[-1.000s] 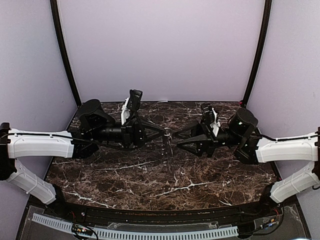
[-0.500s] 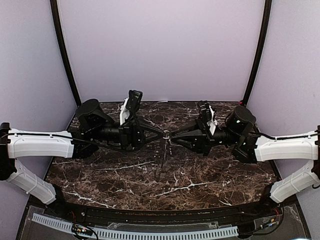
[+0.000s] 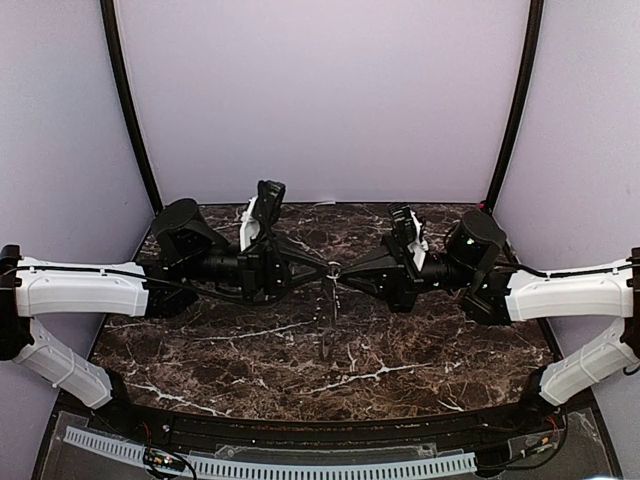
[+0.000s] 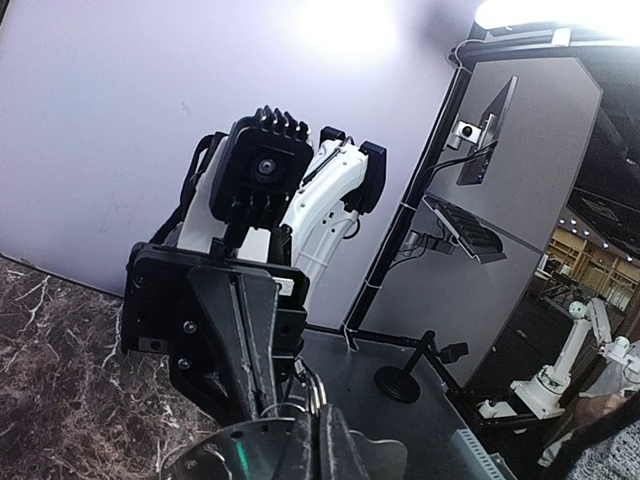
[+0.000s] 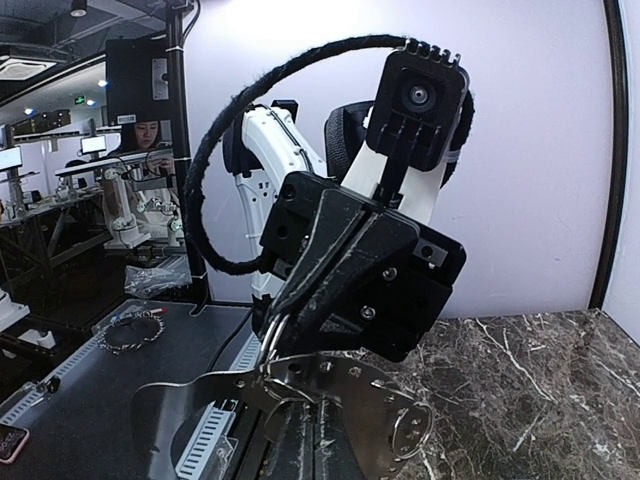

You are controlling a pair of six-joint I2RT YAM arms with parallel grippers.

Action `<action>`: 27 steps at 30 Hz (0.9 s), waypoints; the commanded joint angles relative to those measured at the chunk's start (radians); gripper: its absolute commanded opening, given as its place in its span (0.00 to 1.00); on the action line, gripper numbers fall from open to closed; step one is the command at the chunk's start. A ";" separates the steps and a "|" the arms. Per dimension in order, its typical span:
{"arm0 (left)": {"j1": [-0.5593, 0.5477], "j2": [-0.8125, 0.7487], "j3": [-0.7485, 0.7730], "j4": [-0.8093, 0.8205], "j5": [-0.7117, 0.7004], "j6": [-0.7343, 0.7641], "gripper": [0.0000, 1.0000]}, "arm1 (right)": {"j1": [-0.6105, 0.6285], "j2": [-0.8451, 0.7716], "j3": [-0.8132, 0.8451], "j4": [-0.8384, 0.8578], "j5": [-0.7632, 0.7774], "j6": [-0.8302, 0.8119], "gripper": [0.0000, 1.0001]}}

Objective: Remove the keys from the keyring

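Reaching in from the left, the left arm [image 3: 90, 288] is stretching across the dark marble table [image 3: 250, 360] toward the middle. The left gripper [image 3: 323, 269] is hanging above the tabletop with its jaws pressed fully together. In the right wrist view its fingertips [image 5: 285, 318] are narrowing onto the thin wire coils of the keyring [image 5: 266, 345], so it is pinching the ring.

The keyring is sitting dead centre in the top view, up in the air between the two gripper tips and not touching the table. The keys [image 3: 329, 298] are dangling straight down from it, clear of the marble. In the right wrist view the flat pale metal of the keys [image 5: 350, 385] is lying across the bottom of the frame, just under the coils.

The right gripper [image 3: 346, 273] is meeting the left one tip to tip, jaws also closed right down. Its own fingers [image 5: 300, 445] are sitting right against the flat metal. Cannot tell if they are clamping a key or the ring itself.

The right arm [image 3: 570, 295] is running back to the right edge.
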 commanded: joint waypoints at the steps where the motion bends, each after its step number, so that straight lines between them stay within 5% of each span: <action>1: -0.003 -0.035 0.010 0.052 -0.051 0.026 0.00 | 0.014 -0.019 0.001 0.023 -0.026 -0.017 0.00; 10: 0.001 -0.065 0.017 -0.021 -0.007 0.127 0.00 | 0.014 -0.036 0.049 -0.115 -0.156 -0.032 0.00; 21: 0.003 -0.070 0.033 -0.053 0.097 0.152 0.00 | 0.015 -0.023 0.041 -0.021 -0.183 0.068 0.00; 27: 0.003 -0.075 0.033 -0.038 0.094 0.147 0.00 | 0.017 -0.069 -0.011 -0.030 -0.018 0.022 0.41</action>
